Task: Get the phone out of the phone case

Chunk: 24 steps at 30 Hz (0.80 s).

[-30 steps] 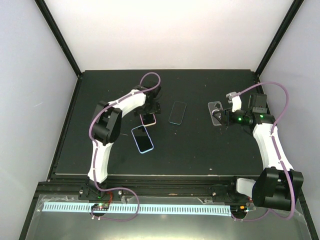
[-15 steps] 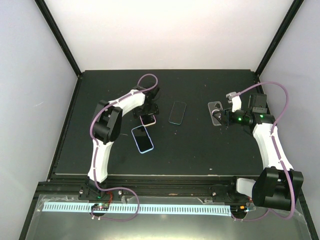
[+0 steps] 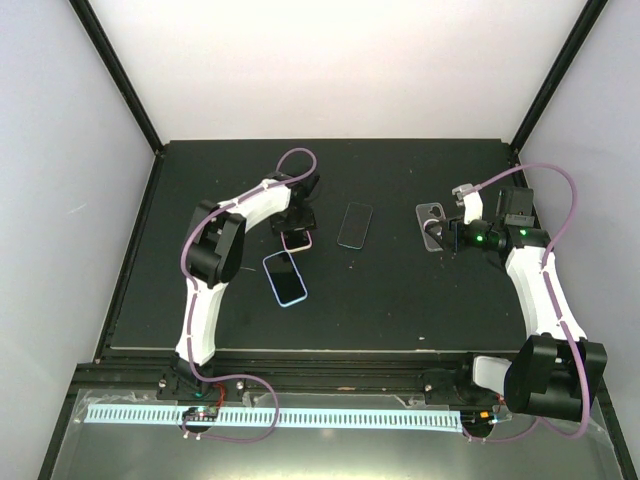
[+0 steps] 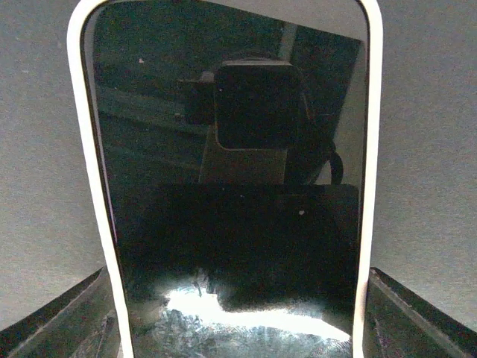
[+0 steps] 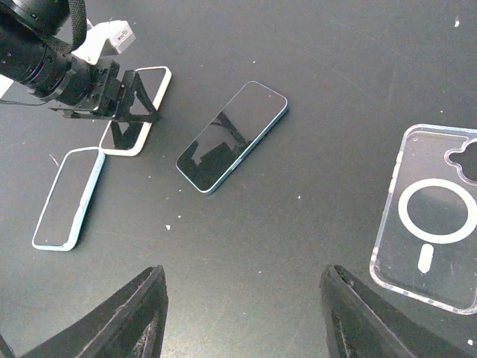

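Note:
A phone in a white case (image 4: pixel 231 186) lies face up on the black table and fills the left wrist view; from above the same phone (image 3: pixel 297 240) peeks out under the left wrist. My left gripper (image 4: pixel 237 272) straddles its near end, and the fingers (image 4: pixel 67 321) press against both long edges of the case. My right gripper (image 5: pixel 244 272) hangs open over bare table with nothing between its fingers. Just beside it lies an empty clear case (image 5: pixel 428 250).
A phone in a light-blue case (image 3: pixel 285 277) lies just in front of the white-cased one. A bare teal-edged phone (image 3: pixel 354 224) lies mid-table. The clear case (image 3: pixel 432 222) sits beside the right gripper (image 3: pixel 445 235). Walls close the table on three sides.
The left gripper's fingers have closed in onto the sides of the white-cased phone. The right arm has not moved.

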{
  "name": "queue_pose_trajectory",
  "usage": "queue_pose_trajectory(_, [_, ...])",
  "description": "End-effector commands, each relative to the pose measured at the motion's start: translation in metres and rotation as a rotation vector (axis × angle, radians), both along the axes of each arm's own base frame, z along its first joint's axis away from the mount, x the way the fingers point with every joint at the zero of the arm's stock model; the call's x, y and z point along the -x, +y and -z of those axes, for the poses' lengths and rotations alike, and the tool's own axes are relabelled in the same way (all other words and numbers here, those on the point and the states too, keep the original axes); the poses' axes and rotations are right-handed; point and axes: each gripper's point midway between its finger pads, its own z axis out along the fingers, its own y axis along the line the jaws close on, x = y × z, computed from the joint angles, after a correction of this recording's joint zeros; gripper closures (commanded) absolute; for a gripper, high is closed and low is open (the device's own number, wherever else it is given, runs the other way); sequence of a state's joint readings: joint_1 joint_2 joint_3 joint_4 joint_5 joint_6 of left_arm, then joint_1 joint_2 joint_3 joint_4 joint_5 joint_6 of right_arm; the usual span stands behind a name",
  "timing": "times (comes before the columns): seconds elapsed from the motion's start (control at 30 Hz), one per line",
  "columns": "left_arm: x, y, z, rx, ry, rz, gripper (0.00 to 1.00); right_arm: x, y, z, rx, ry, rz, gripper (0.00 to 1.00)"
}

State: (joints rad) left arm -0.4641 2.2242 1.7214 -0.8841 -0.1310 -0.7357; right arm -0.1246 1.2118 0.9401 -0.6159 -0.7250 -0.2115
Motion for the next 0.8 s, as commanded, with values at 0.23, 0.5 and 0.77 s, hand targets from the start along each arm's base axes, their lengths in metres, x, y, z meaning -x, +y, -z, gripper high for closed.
queue_pose_trajectory(0.23, [0.008,-0.065,-0.124,0.038,-0.465,0.415,0.40,-0.003,0.009,-0.025,-0.037,-0.033,-0.054,0.45])
queue_pose_trajectory(0.5, [0.094,-0.113,-0.199,-0.093,-0.811,0.834,0.43,-0.005,0.034,-0.069,-0.099,0.017,-0.202,0.46])
queue_pose_trajectory(0.77, [0.160,-0.131,-0.220,-0.272,-0.967,1.070,0.41,0.037,0.108,-0.070,-0.047,0.150,-0.502,0.38])
